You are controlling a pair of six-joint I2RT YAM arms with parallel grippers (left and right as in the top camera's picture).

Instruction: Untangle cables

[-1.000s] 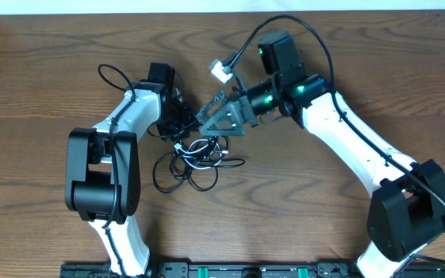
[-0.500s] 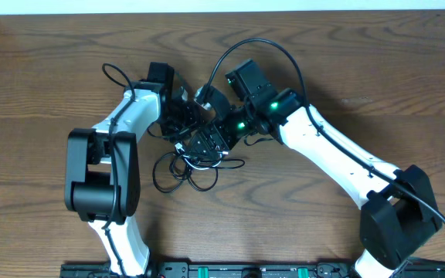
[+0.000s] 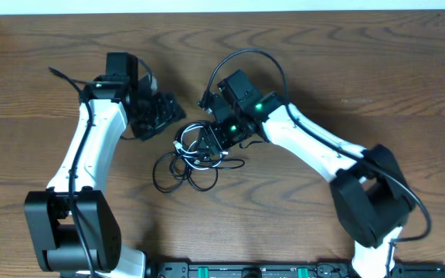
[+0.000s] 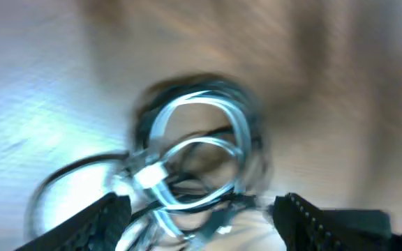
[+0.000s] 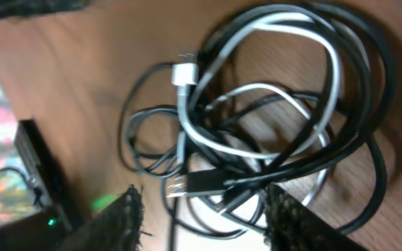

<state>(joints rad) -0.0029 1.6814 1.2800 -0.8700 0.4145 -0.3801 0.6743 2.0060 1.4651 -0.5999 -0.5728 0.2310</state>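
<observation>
Left fingers (image 4: 103, 219) withdrew to upper left, released; right fingers (image 5: 288, 223) came down astride the cables (image 3: 195, 158), unclenched, to pinch.

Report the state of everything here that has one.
Long thin black cord, coiled, tangled with the white cord.
Shorter thin white cord, looped among the black coils.
Left pincer, open, empty, apart from the cords.
Right pincer, open, straddling the tangle.

A robotics lab bench: wood-grain table (image 3: 377, 69) with two white-and-black robot arms (image 3: 91, 147) mounted along an equipment rail (image 3: 230, 270)
</observation>
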